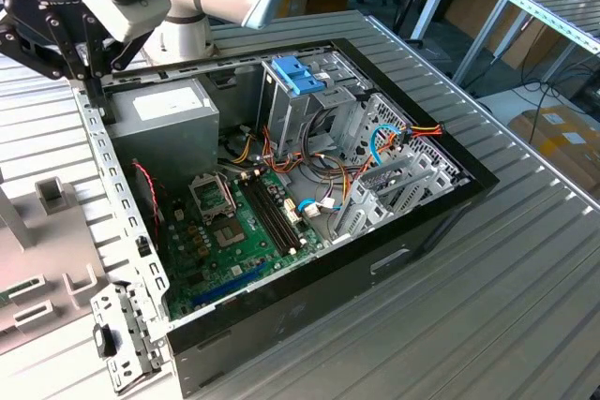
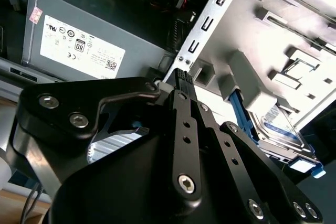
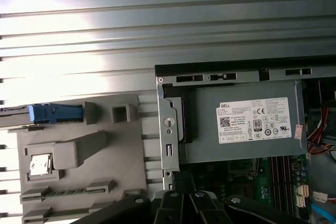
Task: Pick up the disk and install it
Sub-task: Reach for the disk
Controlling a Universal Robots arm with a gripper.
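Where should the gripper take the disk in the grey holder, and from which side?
Probably across the two broad flat faces of the disk, near its free top edge, coming from above. It looks to stand on edge in the grey holder, thin from overhead, with blue rails on its ends.

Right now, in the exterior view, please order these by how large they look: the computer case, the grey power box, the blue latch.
1. computer case
2. grey power box
3. blue latch
The differences are plain; none look alike.
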